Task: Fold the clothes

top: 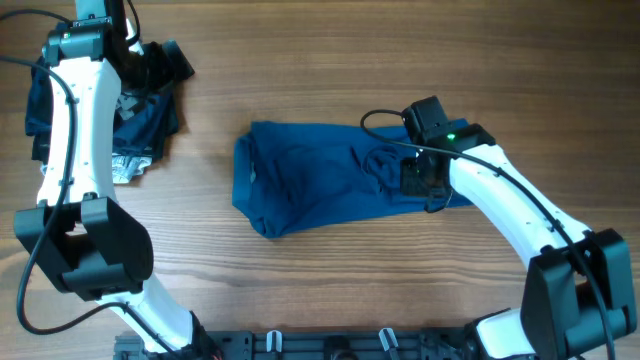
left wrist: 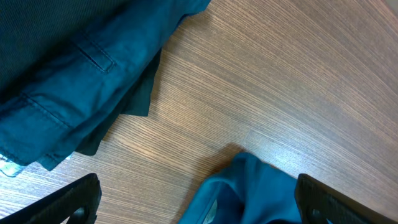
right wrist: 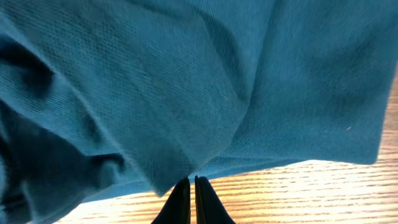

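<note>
**Blue shirt pinched at one edge, and the pinch looks small**

The blue shirt (top: 320,185) lies in the middle of the table (top: 300,290). It is bunched up and full of wrinkles, with its long side running left to right. It is not a neat fold yet.

The right gripper (right wrist: 191,186) is at the right end of the shirt. Its two fingers are pressed tight together at the edge of the cloth. It looks like they pinch a small bit of the shirt there.

The left gripper (left wrist: 198,205) is far away, up by the pile of dark clothes (top: 140,120) in the corner. Its fingers are wide apart and hold nothing.

What could go wrong? The pinch is thin, so I think the cloth could slip out when the arm lifts. The fingers may have only the top layer, and then the shirt would open up and not fold over. Only one hand is on the shirt, so a pull could drag the whole thing across the table. The wrinkles could also make the fold come out lumpy.
</note>
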You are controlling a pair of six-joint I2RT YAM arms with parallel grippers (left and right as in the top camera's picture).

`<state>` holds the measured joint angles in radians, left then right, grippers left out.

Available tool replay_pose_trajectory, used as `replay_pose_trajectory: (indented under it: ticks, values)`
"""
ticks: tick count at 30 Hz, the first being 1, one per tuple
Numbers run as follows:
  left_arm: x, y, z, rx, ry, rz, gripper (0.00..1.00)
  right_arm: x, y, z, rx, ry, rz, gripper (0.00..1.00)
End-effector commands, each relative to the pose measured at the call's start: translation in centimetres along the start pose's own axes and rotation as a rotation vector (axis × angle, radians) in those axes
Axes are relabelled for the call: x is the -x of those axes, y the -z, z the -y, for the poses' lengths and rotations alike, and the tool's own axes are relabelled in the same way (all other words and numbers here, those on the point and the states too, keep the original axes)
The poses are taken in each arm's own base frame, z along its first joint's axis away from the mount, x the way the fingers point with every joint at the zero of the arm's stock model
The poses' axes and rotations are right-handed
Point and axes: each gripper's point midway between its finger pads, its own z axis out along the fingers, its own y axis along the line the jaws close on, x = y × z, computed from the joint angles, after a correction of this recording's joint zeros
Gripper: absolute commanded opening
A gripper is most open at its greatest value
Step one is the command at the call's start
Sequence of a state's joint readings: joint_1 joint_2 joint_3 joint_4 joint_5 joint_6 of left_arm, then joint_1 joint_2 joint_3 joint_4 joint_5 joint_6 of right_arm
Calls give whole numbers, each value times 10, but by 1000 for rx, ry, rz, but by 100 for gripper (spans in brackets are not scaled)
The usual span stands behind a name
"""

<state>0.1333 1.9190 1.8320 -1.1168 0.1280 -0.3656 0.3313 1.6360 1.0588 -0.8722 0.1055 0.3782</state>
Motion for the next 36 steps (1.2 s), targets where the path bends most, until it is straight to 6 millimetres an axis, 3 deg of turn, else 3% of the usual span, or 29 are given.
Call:
replay_pose_trajectory:
  ticks: [1, 5, 10, 13, 15, 17, 19, 21, 22, 24, 26, 30, 34, 36]
  values:
    - [2, -4, -2, -3, 20, -7, 100, 1, -23, -3, -10, -8, -18, 4]
    - [2, -4, -2, -3, 20, -7, 100, 41, -33, -19, 35, 54, 129, 4]
    - [2, -4, -2, -3, 20, -7, 100, 94, -19, -38, 109, 78, 354, 4]
    - [2, -4, -2, -3, 20, -7, 100, 112, -15, -49, 146, 97, 429, 4]
    - [2, -4, -2, -3, 20, -7, 100, 123, -25, -56, 168, 95, 464, 5]
    - [2, -4, -2, -3, 20, -7, 100, 137, -24, -62, 176, 142, 526, 12]
    - [2, -4, -2, -3, 20, -7, 100, 158, 3, -67, 173, 216, 622, 27]
    - [2, -4, -2, -3, 20, -7, 100, 169, 40, -72, 206, 243, 697, 31]
    - [2, -4, -2, -3, 20, -7, 100, 170, 68, -79, 257, 265, 735, 34]
    - [2, -4, -2, -3, 20, -7, 100, 160, 102, -74, 304, 211, 743, 34]
    - [2, -4, -2, -3, 20, -7, 100, 142, 106, -67, 320, 139, 675, 29]
    - [2, -4, -2, -3, 20, -7, 100, 91, 55, -72, 225, 138, 418, 33]
    - [2, -4, -2, -3, 20, -7, 100, 76, 11, -75, 151, 149, 304, 33]
    - [2, -4, -2, -3, 20, -7, 100, 77, -14, -55, 8, 143, 285, 34]
